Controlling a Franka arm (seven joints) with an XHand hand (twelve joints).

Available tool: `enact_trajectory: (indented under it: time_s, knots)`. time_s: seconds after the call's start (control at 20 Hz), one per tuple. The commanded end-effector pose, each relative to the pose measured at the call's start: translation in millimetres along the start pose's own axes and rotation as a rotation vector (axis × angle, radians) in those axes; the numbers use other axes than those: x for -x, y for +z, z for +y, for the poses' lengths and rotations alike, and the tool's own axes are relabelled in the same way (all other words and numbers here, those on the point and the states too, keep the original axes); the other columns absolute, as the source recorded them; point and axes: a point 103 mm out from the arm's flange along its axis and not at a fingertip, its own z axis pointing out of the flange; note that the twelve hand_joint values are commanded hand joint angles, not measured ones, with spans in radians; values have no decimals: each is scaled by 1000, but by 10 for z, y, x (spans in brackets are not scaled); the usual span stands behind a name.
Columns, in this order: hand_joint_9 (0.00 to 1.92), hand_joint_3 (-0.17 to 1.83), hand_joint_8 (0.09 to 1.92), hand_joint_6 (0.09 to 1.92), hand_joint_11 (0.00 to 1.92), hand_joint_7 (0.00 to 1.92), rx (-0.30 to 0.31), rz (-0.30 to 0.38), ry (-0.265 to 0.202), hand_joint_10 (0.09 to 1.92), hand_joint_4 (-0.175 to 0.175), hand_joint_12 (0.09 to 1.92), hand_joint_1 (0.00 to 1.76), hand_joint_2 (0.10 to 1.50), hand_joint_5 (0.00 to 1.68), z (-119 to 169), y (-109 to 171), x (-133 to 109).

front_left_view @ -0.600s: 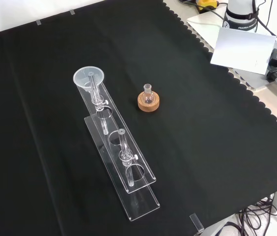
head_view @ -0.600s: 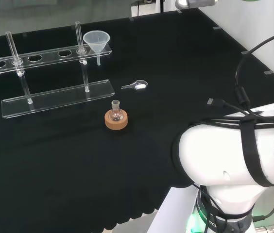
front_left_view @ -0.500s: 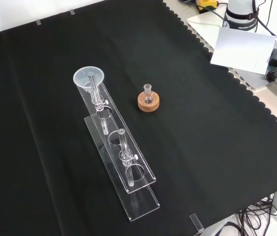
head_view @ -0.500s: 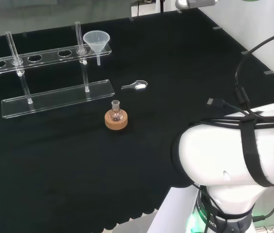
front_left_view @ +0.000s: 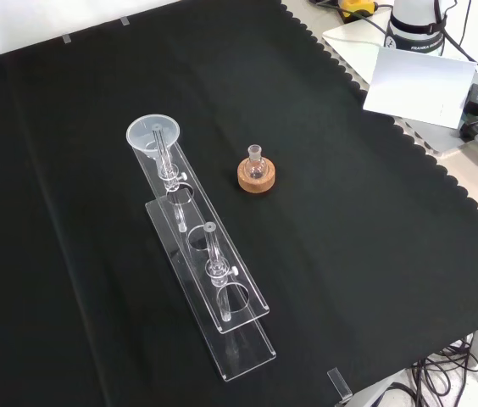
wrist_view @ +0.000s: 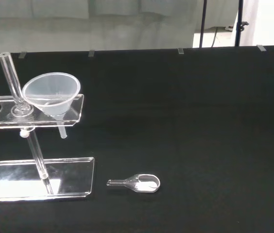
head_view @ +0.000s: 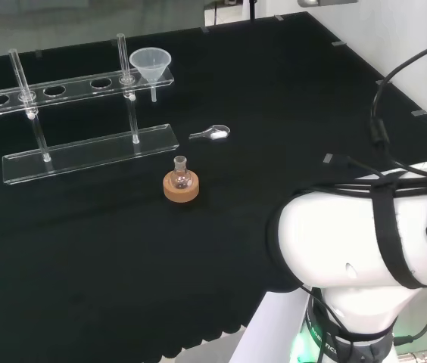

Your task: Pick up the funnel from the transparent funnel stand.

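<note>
Head view shows the clear funnel [head_view: 151, 62] seated in the right-end hole of the transparent funnel stand [head_view: 62, 91], its stem hanging below the upper shelf, with a small clear scoop [head_view: 212, 134] holding white powder lying on the black cloth [head_view: 274, 91] near the stand's base. A small round-bottom flask [head_view: 180, 177] sits upright on a cork ring [head_view: 181, 188] in front of the stand, apart from it. Whether the hand is spread or closed cannot be told.

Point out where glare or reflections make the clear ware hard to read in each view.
Head view: the transparent funnel stand shows pale sheen on its base. Front view: the clear plastic funnel blends into the stand's top rail. Wrist view: the stand's base plate mirrors bright light; the funnel reads clearly.
</note>
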Motion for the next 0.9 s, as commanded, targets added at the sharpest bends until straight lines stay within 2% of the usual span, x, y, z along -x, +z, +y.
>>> enact_trajectory:
  time_s: [0.05, 0.3, 0.5, 0.65, 0.9]
  knots:
    - [40, 424, 260, 87, 0, 0, -7, -13, 24, 586, 36, 1289, 0, 1175, 123, 76, 62, 23]
    - [41, 420, 264, 87, 0, 0, -11, -20, 49, 586, 36, 1290, 0, 1177, 125, 169, 129, 44]
    - [43, 416, 268, 87, 0, 1, -38, -6, 67, 587, 36, 1291, 0, 1178, 126, 278, 233, -26]
    - [46, 412, 271, 87, 0, 2, -48, -8, 52, 588, 37, 1291, 0, 1177, 127, 440, 347, -95]
    - [51, 398, 277, 87, 0, 0, -85, 1, 13, 589, 37, 1290, 0, 1168, 125, 866, 580, -207]
